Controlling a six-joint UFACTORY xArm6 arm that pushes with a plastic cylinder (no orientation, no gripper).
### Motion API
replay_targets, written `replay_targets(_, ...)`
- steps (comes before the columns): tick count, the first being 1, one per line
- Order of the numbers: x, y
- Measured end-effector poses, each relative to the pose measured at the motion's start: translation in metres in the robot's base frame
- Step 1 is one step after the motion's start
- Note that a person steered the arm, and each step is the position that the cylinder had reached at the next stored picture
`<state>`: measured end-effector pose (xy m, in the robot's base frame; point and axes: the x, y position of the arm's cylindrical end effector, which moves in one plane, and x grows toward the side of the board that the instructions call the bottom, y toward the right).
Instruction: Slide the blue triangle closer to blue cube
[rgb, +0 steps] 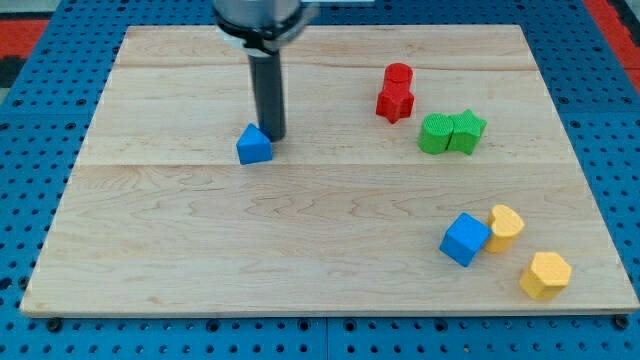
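The arm's rod carries no pincer, so there is nothing to open or clamp; its tip (273, 135) rests just beside the blue triangle (254, 146), at that block's upper-right edge, left of the wooden board's (200, 260) centre. The push appears barely begun, since the blue cube (464, 239) sits well apart toward the view's lower right, touching a yellow block (505, 228), with another yellow block (545, 275) nearby. The triangle's peak points toward the view's top; no long axis can be made out.

triangle (254, 146) left, cube (464, 239) lower right
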<state>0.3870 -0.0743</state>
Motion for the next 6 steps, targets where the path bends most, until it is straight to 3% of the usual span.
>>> replay_targets(1,-0.032,-0.052)
replay_targets(2,-0.007,-0.078)
replay_targets(4,0.043,-0.015)
replay_targets(6,0.046,-0.003)
